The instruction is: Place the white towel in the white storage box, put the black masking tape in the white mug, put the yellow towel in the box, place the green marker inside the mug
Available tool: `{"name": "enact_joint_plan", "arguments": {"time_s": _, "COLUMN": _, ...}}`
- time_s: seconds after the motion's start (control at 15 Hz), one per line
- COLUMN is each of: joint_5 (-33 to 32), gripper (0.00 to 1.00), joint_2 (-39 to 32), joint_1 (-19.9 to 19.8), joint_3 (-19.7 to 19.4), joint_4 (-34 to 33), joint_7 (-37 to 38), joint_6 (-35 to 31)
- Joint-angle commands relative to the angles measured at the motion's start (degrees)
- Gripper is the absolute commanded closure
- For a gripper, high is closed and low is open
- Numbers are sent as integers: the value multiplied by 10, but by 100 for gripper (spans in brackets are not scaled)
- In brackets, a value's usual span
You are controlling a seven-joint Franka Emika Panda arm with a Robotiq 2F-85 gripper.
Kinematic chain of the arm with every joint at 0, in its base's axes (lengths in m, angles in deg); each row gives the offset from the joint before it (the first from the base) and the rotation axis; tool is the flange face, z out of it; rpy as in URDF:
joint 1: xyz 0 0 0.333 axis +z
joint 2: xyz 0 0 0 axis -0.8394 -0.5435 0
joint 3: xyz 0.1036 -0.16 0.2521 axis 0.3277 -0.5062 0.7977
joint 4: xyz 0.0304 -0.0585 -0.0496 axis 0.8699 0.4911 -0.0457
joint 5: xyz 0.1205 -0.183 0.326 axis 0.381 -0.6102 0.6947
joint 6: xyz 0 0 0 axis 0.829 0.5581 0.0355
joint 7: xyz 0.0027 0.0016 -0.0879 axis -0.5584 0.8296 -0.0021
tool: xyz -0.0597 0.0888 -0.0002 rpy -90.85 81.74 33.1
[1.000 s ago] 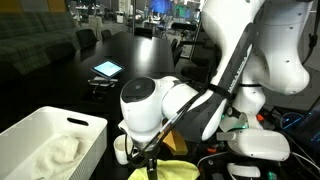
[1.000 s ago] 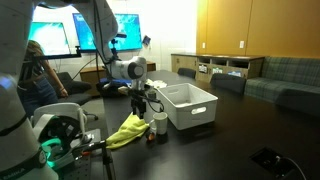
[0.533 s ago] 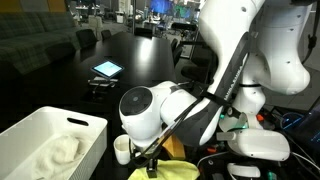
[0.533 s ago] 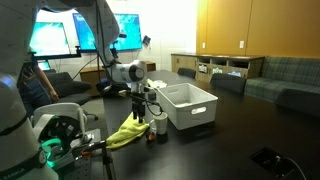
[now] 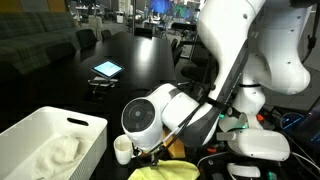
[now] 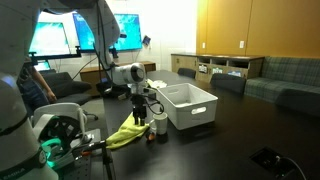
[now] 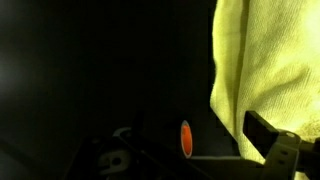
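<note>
Down it comes! The gripper [image 6: 141, 119] has dropped lower over the last second and now hangs right over the yellow towel [image 7: 265, 70]. In the wrist view the cloth fills the space just ahead and to one side. One finger [image 7: 272, 135] shows at the towel's edge, the rest is lost in the dark, but the jaws stand wide open. Nothing is in its grip that I can see.

A small orange spot [image 7: 185, 138] glows beside the finger. What it is, I can't say.

Just past the gripper stands the mug [image 5: 122, 149]. Its contents are hidden, so the tape is unconfirmed.

Further out sits the box [image 5: 92, 145], with the white towel [image 5: 60, 152] already lying inside.

So this descent looks like the reach for the yellow towel, which still lies on the table.
</note>
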Motion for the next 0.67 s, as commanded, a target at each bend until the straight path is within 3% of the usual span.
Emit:
{"name": "enact_joint_plan", "arguments": {"time_s": 0.0, "joint_5": -41, "gripper": 0, "joint_2": -28, "joint_1": 11, "joint_3": -9, "joint_4": -36, "joint_7": 24, "joint_6": 27}}
{"name": "enact_joint_plan", "arguments": {"time_s": 0.6, "joint_5": -89, "gripper": 0, "joint_2": -84, "joint_1": 10, "joint_3": -27, "joint_4": -84, "joint_7": 34, "joint_6": 27}}
